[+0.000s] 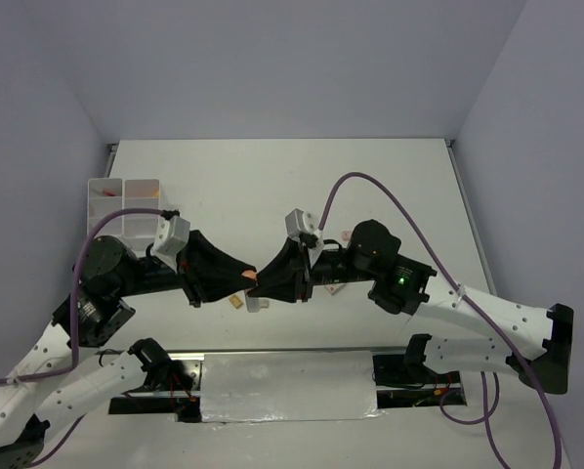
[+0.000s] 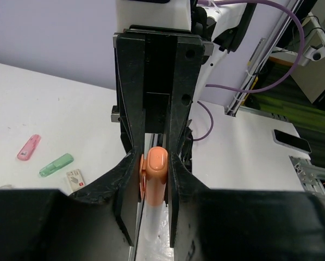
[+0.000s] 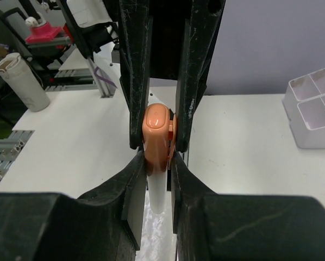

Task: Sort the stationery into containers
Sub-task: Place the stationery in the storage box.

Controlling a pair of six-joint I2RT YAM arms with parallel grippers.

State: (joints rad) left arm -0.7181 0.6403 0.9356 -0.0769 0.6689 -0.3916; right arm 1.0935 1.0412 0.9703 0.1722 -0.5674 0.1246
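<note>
Above the table's middle, both grippers meet tip to tip on one orange marker (image 1: 248, 277). My left gripper (image 1: 239, 277) comes in from the left, and its fingers press on the marker's orange end (image 2: 156, 167) in the left wrist view. My right gripper (image 1: 266, 280) comes in from the right, shut on the same marker (image 3: 157, 136), whose white barrel (image 3: 158, 193) runs down between its pads. The white divided container (image 1: 123, 195) stands at the far left, with an orange item in one compartment. A pink marker (image 2: 29, 147), a green marker (image 2: 56, 165) and a small eraser (image 2: 74, 179) lie on the table.
A tan eraser (image 1: 235, 302) and a small white item (image 1: 256, 304) lie under the joined grippers. The pink marker (image 1: 345, 234) sits by the right arm. The container (image 3: 314, 109) shows at the right edge of the right wrist view. Purple cables arch over both arms.
</note>
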